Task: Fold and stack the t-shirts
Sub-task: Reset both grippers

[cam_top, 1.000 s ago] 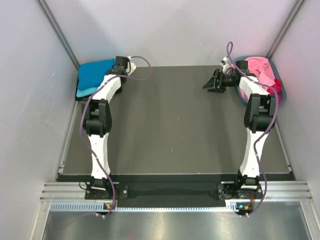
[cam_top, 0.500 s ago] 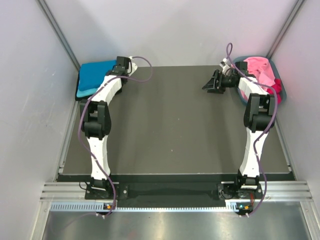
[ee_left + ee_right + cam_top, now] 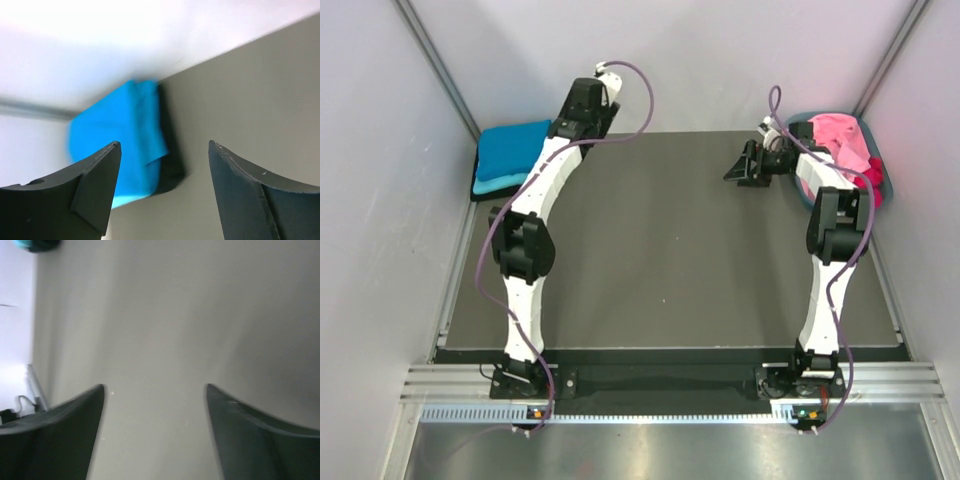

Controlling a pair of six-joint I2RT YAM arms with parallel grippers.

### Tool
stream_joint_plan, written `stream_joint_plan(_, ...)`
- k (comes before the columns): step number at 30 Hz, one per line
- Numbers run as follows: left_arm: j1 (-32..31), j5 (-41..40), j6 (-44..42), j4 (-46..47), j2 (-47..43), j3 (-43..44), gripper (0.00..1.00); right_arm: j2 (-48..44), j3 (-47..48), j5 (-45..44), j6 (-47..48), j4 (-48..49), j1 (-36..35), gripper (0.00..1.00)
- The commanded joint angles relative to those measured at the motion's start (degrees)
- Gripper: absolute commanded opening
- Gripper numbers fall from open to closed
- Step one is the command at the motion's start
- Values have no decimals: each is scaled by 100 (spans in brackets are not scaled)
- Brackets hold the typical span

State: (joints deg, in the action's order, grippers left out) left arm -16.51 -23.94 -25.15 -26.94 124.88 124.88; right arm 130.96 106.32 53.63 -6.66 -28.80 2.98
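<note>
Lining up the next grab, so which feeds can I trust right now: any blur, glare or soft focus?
Top external: sharp, evenly lit, folded shirts crisp. Left wrist: shirts blurred at the edges, wall behind washed out white. Right wrist: soft throughout, table featureless, right end effector fuzzy-edged.

Stacked t-shirts (image 3: 508, 153) lie at the table's (image 3: 670, 270) far left; heaped t-shirts (image 3: 840, 138) fill the tub (image 3: 887, 188) far right.
</note>
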Motion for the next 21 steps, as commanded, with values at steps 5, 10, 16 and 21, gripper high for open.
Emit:
stream_joint_plan(5, -194, 1708, 2328, -539, 238, -7, 79, -728, 522, -1853, 1026, -49, -675, 100)
stream_joint_plan(10, -344, 1955, 2918, -751, 677, 88, 85, -1483, -118, -3583, 1044, 593, -1176, 100)
stream_joint_plan(16, -344, 2305, 3138, -936, 871, -25, 86, -1327, 547, -5327, 1061, -231, -1924, 100)
stream_joint_plan(21, -326, 2533, 3183, -901, 836, -306, 86, -1468, 187, -5607, 878, 128, -1916, 100)
